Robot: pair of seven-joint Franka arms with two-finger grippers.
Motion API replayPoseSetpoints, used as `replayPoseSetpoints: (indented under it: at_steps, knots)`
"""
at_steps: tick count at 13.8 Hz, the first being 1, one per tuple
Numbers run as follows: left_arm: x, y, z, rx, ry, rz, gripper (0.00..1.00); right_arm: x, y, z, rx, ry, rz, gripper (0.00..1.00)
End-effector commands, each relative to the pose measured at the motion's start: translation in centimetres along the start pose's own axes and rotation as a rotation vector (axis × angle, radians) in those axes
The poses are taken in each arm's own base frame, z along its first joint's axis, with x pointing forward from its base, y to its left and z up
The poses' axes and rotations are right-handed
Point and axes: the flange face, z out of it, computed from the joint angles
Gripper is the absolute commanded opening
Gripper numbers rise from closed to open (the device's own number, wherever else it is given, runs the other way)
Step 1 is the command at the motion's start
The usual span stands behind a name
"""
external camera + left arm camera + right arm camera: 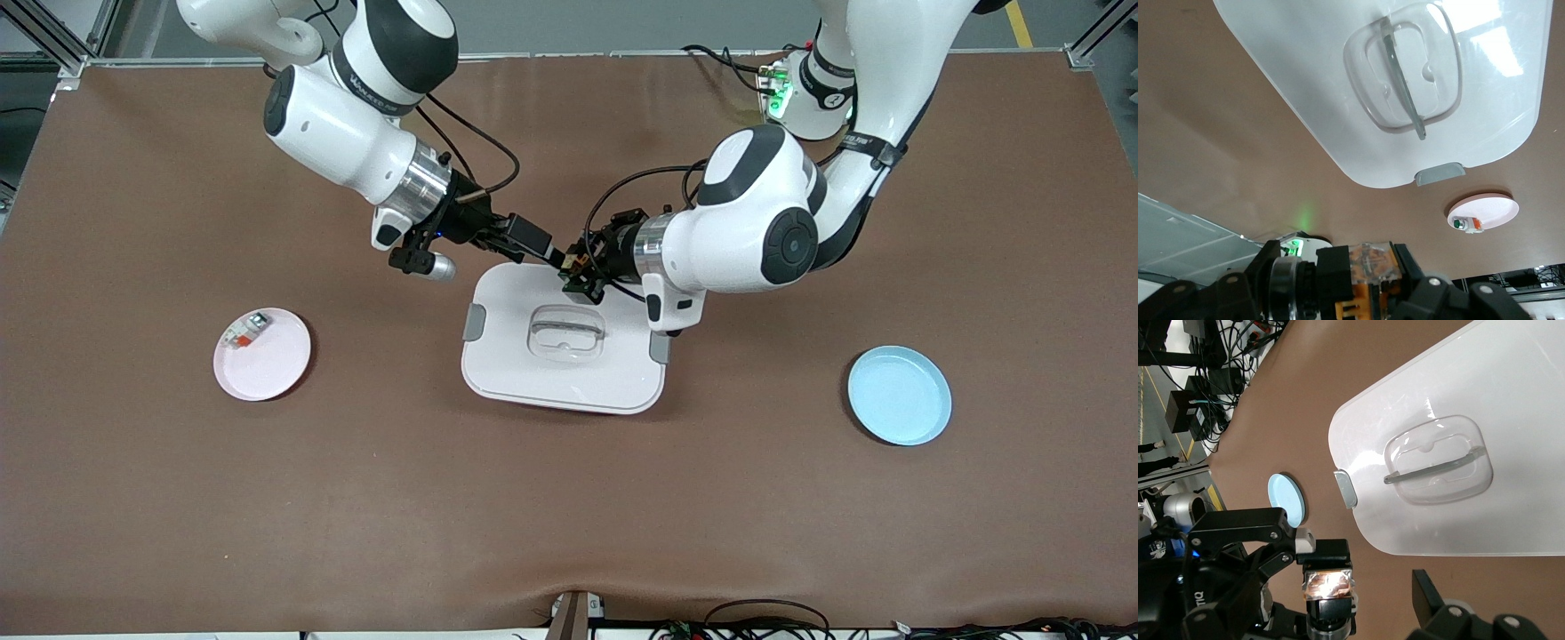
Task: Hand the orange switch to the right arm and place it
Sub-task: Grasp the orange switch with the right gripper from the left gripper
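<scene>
Orange switch (576, 264) in left hand (580, 267), between open right hand (558, 258) fingers.

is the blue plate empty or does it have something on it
Empty: the blue plate shows only its bare surface in the front view.

My table (569, 516) wears a brown mat, creased a little towards the edge at my bases. Aluminium frame rails (53, 36) stand off the corners at my bases' edge, with grey floor past them and a yellow floor line (1020, 22) by the corner at my left arm's end. Black cables (765, 618) trail below the near edge. Overhead lights glare bright on glossy surfaces.
</scene>
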Motion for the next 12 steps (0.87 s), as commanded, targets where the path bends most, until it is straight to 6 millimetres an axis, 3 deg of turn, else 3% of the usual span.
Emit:
replayPoseSetpoints:
  at_steps: [1,6,12]
  knots:
    - [0.0,0.8,-0.2,-0.032,-0.025,-0.065,0.00,-1.0,0.0,0.8,0.012,-0.016,0.008,1.00]
    - [0.1,1.2,0.3,-0.058,-0.029,-0.092,0.00,-2.4,-0.3,2.3,0.013,-0.045,0.031,1.00]
    - [-0.5,1.2,0.4,-0.064,-0.029,-0.092,0.00,-2.0,-0.1,3.3,0.004,-0.046,0.028,1.00]
